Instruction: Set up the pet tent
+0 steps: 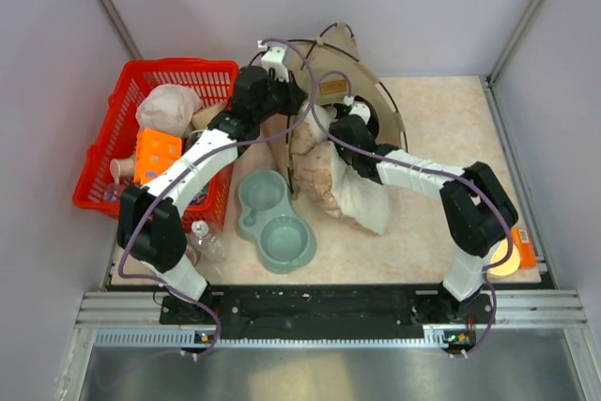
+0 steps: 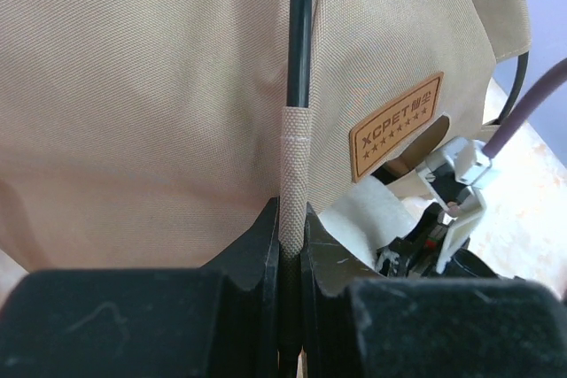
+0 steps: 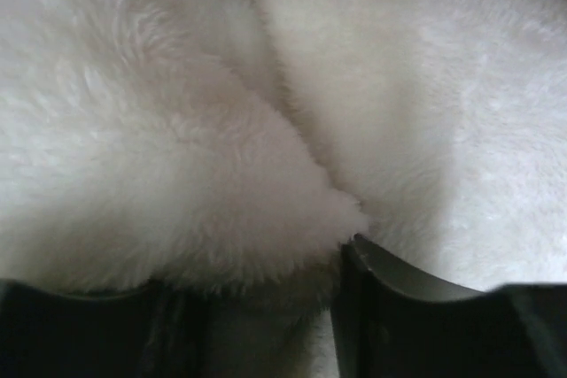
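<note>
Standing just right of the red basket, the pet tent is a tan woven-fabric shell. Its arched edge bows away from the basket toward the bare table, where the widest free room lies. The left gripper is clamped on the fabric sleeve of a thin dark pole, which runs straight out from the jaws beside a brown label. The right gripper, jaws apart, is sunk in the fluffy white cushion at the tent's side away from the basket.

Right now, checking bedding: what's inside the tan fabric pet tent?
A fluffy white-and-beige cushion, partly spilling out; floor and back of the tan fabric pet tent are covered.
</note>
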`<state>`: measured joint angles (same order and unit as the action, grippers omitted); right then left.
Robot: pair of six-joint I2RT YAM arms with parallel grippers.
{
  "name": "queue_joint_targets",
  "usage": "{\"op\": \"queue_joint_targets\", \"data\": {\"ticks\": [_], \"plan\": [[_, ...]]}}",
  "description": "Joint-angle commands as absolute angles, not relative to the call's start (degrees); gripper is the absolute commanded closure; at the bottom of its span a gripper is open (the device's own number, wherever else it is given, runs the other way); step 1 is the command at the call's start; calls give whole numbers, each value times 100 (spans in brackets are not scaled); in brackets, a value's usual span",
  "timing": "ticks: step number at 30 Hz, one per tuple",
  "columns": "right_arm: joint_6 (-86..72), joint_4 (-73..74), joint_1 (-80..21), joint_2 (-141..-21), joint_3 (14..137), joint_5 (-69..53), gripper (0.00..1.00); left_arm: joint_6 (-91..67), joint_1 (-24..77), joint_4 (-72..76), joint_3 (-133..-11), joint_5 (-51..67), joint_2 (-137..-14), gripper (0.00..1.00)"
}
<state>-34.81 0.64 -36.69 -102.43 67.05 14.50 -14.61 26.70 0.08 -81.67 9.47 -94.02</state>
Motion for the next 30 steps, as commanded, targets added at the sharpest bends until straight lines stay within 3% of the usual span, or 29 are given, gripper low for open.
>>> {"op": "queue_joint_targets", "data": {"ticks": [1, 5, 9, 18, 25, 27, 28, 30], "plan": [[-3041, -263, -3621, -9968, 6636, 1187, 46, -1811, 2768, 589, -8561, 1644, -9220, 100], [-2848, -264, -3621, -9423, 6627, 1037, 28, -1767, 2742, 589, -8420, 1538, -9220, 100], [-2760, -71, -3577, -8887, 6644, 959, 17, -1740, 2751, 571, -8297, 1398, -9229, 100], [-2576, 167, -3516, -8254, 6636, 660, 11, -1758, 2733, 571, -8191, 1380, -9334, 100], [-1969, -886, -3524, -8629, 6434, -289, 9, -1784, 2733, 589, -8165, 1634, -9334, 100], [-2004, -1203, -3516, -9006, 6477, -448, 15, -1810, 2733, 589, -8156, 1757, -9325, 100], [-2030, -1317, -3516, -9191, 6530, -500, 26, -1811, 2742, 589, -8156, 1845, -9325, 100], [-2135, -1554, -3516, -9438, 6548, -457, 64, -1837, 2742, 580, -8147, 1942, -9325, 100]]}}
